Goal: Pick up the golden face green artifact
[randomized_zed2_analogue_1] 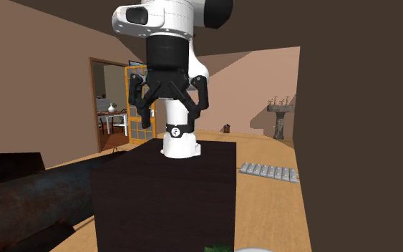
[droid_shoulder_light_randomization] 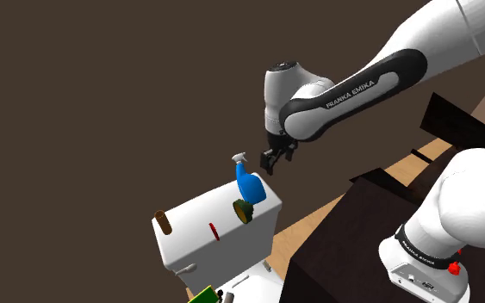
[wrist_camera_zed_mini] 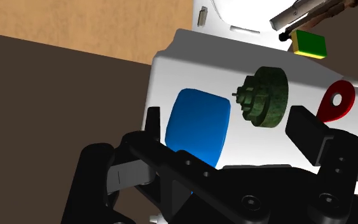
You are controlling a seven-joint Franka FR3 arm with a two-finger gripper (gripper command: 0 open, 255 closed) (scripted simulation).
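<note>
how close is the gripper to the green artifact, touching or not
Apart. The shoulder view shows the open gripper hanging above the green artifact, with a clear gap between them.

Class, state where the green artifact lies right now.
The green artifact lies on the white box, between the blue object and the red piece. In the shoulder view it shows just below the blue object, toward the box's right end.

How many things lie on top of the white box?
4: a blue container nearest the gripper, a dark green round artifact beside it, a thin red piece further left, a brown piece at the shoulder view's left corner. None looks hidden in the shoulder view.
</note>
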